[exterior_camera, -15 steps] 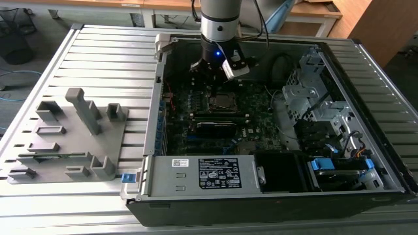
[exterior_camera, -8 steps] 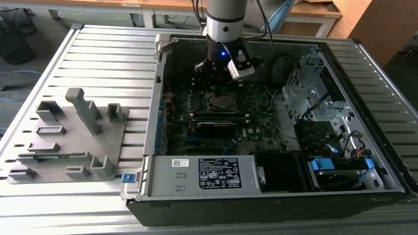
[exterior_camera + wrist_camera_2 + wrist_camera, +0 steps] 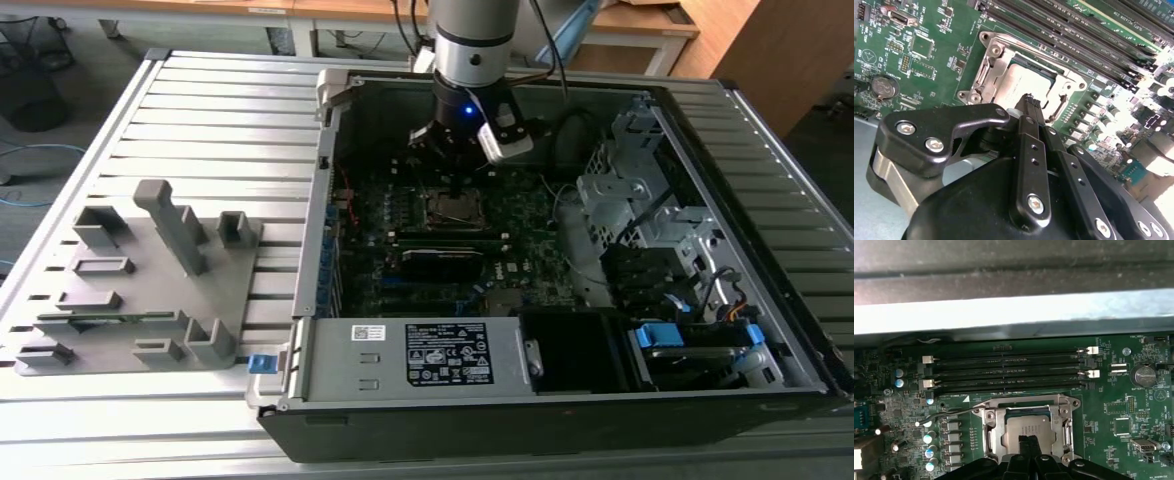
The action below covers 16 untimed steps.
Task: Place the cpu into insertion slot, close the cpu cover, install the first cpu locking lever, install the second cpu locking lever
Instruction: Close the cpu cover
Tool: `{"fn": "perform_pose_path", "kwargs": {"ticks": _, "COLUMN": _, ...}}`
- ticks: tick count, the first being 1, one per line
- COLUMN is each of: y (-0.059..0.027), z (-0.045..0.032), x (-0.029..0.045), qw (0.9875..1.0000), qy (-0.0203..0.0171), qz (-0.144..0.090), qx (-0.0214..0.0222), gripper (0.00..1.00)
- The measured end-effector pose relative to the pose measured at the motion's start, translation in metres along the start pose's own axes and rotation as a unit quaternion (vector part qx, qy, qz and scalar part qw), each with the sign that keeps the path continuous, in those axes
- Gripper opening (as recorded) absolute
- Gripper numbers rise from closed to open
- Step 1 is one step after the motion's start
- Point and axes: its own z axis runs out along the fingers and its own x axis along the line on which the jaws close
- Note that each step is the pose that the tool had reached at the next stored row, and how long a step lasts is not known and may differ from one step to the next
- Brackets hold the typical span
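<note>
Claw: black claw (image 3: pixel 1030 101), tips pressed together, empty.
Cpu: flat grey-silver square cpu (image 3: pixel 1026 427) directly beneath tips, inside thin silver cpu cover (image 3: pixel 990 435).

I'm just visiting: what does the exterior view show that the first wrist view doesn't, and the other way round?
The exterior view takes in the whole open computer case, the robot arm reaching into it, and a grey tray of holders on the slatted table at the exterior view's left. The first wrist view brings out details of the green board: the long memory slots, a round battery, and the metal cover lying around the chip. Both show the shut gripper close over the chip.
</note>
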Motion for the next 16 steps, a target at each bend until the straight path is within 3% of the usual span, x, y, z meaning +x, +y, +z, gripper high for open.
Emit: {"fn": "perform_pose_path", "kwargs": {"ticks": 16, "y": -0.0036, "z": 0.0003, "x": -0.0042, "qw": 1.0000, "qy": 0.0000, "qz": 0.000, "qx": 0.0000, "gripper": 0.11}}
